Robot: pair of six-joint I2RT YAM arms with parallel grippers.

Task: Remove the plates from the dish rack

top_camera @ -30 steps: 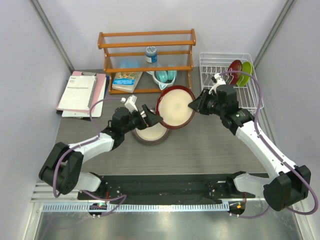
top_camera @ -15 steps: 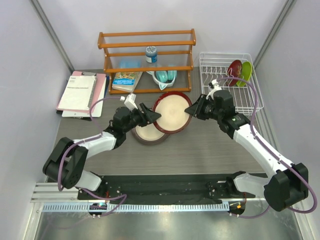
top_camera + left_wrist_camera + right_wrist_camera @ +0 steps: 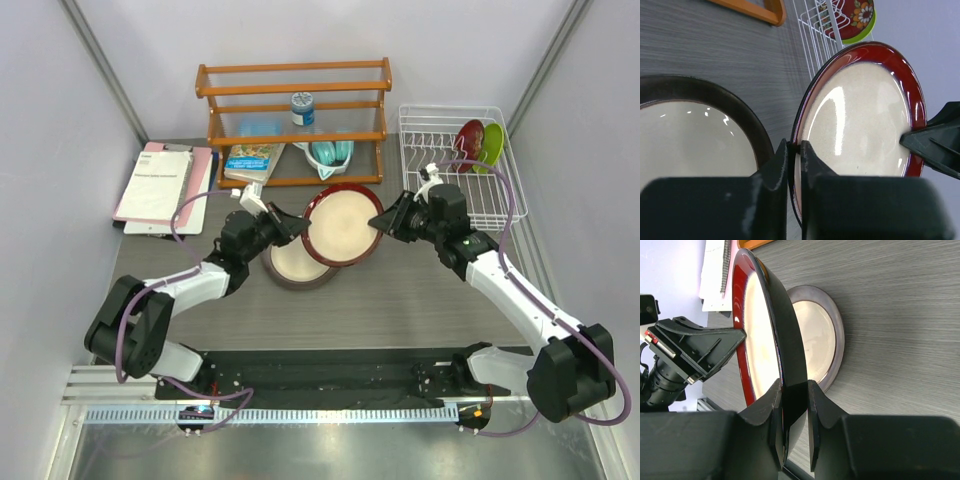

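The paper's words seem too tiny to read. The left gripper and right gripper both pinch the big red plate by its rim, above the grey plate on the table. The left one has only just closed. The small plates sit in the dish rack.

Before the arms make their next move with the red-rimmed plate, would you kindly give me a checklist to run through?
1. Left hand shut on the red-rimmed plate: ok.
2. Right hand shut on its opposite edge: ok.
3. Grey-rimmed plate flat on the table, partly under the held one: ok.
4. Gap between the two plates: ok.
5. Dish rack emptied: not ok; the small red plate and the green plate stand in it.
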